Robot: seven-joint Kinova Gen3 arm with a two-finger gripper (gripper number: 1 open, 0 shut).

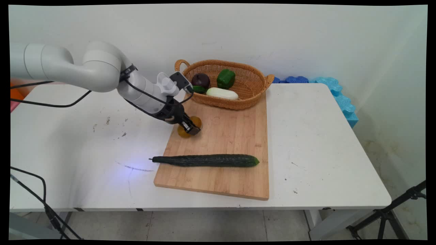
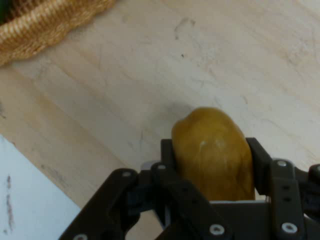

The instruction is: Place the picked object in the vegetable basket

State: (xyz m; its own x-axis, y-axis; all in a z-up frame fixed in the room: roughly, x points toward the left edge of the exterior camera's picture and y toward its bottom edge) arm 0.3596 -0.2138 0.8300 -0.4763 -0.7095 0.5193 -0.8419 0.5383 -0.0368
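Note:
My gripper [image 1: 191,129] is down on the left part of the wooden cutting board [image 1: 235,136], shut on a yellow-brown potato [image 1: 185,132]. In the hand view the potato [image 2: 212,152] sits between the two black fingers [image 2: 169,155], which press on its sides, and the gripper [image 2: 212,165] is low over the board [image 2: 150,90]. A long dark green cucumber [image 1: 206,160] lies across the board's near part, clear of the gripper.
A wicker basket [image 1: 253,95] stands at the board's far end, holding a dark purple vegetable [image 1: 200,80], a green pepper [image 1: 226,78] and a white vegetable [image 1: 222,93]. Its rim [image 2: 45,25] shows top left in the hand view. Blue foam pieces [image 1: 335,93] lie at the table's far right.

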